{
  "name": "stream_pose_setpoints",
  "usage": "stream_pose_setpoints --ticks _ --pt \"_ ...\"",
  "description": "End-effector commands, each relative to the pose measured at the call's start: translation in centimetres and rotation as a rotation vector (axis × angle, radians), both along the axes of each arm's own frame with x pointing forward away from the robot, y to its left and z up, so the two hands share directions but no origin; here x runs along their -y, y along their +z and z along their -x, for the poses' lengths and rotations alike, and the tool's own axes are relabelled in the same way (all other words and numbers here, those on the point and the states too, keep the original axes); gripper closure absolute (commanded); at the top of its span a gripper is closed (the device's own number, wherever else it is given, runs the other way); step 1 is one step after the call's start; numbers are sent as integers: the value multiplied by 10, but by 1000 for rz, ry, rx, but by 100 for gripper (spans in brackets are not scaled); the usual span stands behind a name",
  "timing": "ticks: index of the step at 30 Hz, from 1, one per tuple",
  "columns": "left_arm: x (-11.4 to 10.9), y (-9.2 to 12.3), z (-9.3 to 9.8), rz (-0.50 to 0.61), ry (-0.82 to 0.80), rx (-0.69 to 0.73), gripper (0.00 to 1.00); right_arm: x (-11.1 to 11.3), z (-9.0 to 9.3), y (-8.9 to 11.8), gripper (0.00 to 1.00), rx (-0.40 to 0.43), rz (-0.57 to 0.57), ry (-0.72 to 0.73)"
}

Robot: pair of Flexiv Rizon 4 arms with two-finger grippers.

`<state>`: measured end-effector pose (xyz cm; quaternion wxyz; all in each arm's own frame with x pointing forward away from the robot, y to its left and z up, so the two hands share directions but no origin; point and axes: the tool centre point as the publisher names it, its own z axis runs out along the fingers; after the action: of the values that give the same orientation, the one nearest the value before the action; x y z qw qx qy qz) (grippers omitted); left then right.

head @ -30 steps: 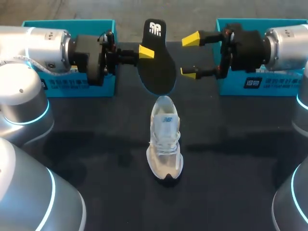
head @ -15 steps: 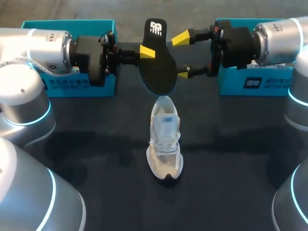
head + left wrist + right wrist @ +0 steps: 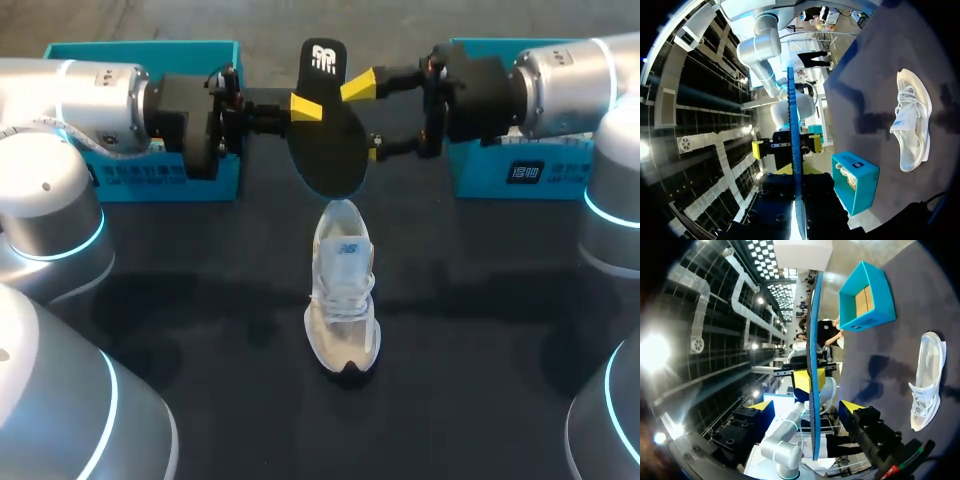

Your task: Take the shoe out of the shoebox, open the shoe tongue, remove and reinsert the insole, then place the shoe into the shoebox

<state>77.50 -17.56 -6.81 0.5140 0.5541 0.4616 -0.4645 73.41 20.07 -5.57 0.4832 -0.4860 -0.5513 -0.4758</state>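
Left gripper point(image 3: 303, 107): clamped on the insole point(image 3: 328, 120), one yellow tip on the face in view and the other hidden behind it. The grip is on the edge nearer the left arm.
Right gripper point(image 3: 366, 118): fingers spread wide. The right wrist view shows the insole point(image 3: 813, 365) edge-on between the two yellow tips, apart from both.
Insole: black on the face seen from above, blue along its edge in the wrist views point(image 3: 793, 150). It is held flat over the far part of the table point(image 3: 480, 330), heel end to the far side, between the two shoeboxes.
Insole marking: white logo printed at the heel end; not read off.
Shoe point(image 3: 343, 300): white and pale grey laced trainer, standing on its sole mid-table. The dark toe tip points to the near edge and the heel to the insole. No gripper touches it.
Shoe marking: small blue logo near the tongue.
Left shoebox point(image 3: 140, 47): teal, at the far left, partly hidden by the left arm. The right wrist view shows it open with a brown cardboard floor point(image 3: 867, 295).
Right shoebox point(image 3: 560, 170): teal, at the far right behind the right arm.
Box labels: white print on the front walls, too small to confirm.
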Motion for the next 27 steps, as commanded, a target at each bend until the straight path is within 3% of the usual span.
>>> stream_pose_setpoints --ticks 1,3,5,16,21,25,27 --pt "1 -1 0 2 1 2 100 -7 6 -2 31 -3 7 -8" --pt "1 -1 0 2 1 2 100 -9 7 -3 36 -7 9 -7" --pt "1 -1 0 2 1 2 100 -12 8 -4 50 -10 8 -7" --pt "1 -1 0 2 1 2 100 -20 6 -9 55 -18 8 -5" --pt "1 -1 0 2 1 2 100 -21 5 -9 73 -18 11 -6" --pt "1 -1 0 2 1 2 100 -21 4 -10 78 -18 8 -8" --pt "1 -1 0 2 1 2 100 -21 4 -10 87 -18 8 -7"
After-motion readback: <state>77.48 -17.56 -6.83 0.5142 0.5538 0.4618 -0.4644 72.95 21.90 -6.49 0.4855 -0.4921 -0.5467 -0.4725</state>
